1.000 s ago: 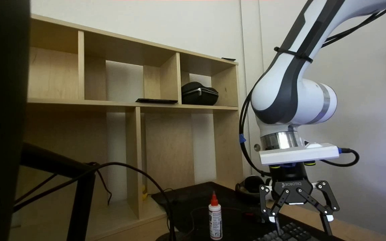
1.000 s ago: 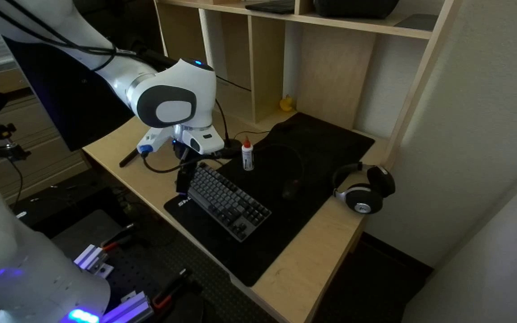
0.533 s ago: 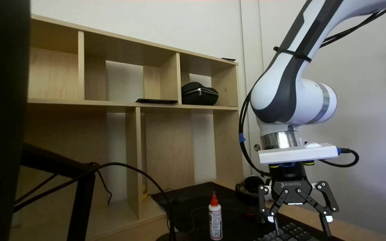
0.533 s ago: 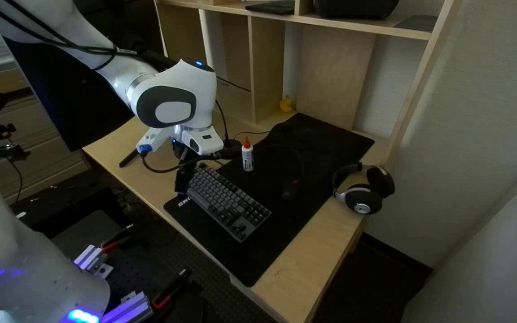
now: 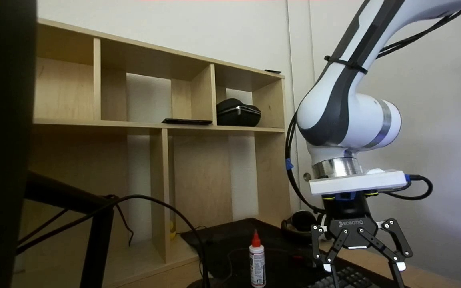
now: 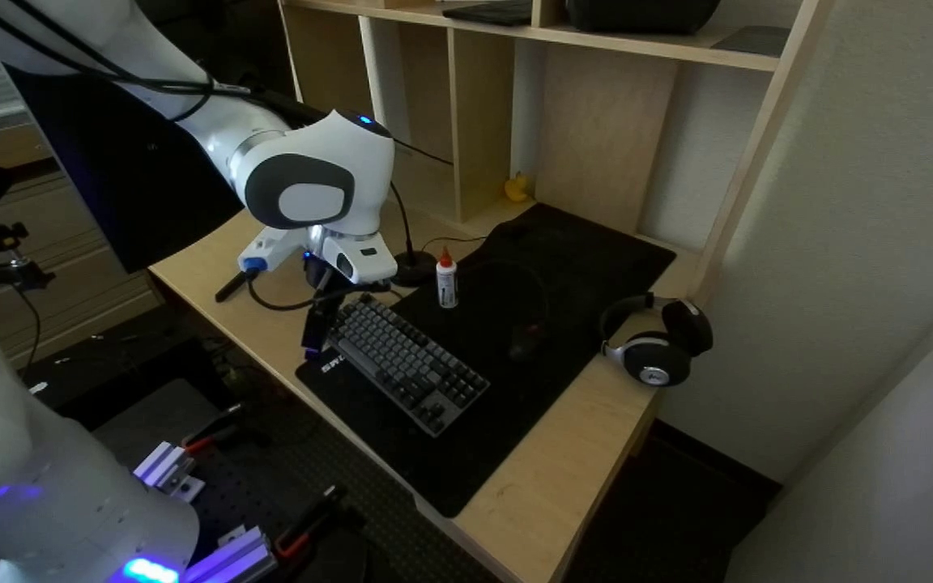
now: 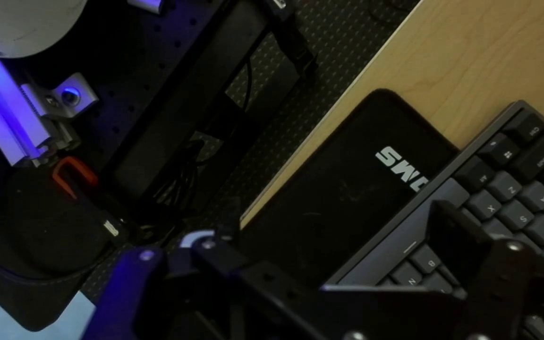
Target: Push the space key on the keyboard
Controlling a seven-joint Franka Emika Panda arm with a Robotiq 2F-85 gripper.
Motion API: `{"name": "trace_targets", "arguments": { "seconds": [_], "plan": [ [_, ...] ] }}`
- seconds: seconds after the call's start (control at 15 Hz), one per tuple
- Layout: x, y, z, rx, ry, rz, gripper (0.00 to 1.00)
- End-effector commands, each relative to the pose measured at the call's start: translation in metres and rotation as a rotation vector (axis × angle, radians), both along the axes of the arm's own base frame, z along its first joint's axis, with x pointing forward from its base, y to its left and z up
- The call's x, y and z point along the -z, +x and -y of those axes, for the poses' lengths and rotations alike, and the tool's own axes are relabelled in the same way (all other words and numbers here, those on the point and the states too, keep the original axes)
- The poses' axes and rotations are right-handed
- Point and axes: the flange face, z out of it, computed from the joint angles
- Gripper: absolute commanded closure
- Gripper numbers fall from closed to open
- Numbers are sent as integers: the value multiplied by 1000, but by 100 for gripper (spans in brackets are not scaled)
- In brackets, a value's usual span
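My black metal claw [image 7: 335, 219], spread wide, hangs by the flat black-and-grey keyboard [image 6: 414, 364] on its black cloth mat [image 6: 442, 478] — aligning, I judge; next, one finger [image 7: 458, 241] should press the long grey space key [image 7: 404, 240].

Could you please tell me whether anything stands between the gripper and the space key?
Nothing visible does: in the wrist view, only the open gripper itself overlaps part of the space key. The white bottle stands past the keyboard, off that path.
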Motion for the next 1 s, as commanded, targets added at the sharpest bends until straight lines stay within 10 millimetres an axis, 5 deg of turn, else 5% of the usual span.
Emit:
{"name": "trace_targets", "arguments": {
  "seconds": [0.0, 0.53, 0.6, 0.93],
  "plan": [
    [0, 0, 0, 0, 0, -1, 0],
    [0, 0, 0, 0, 0, -2, 0],
    [23, 2, 5, 20, -7, -39, 0],
    [68, -5, 12, 91, -40, 42, 0]
  ]
}}
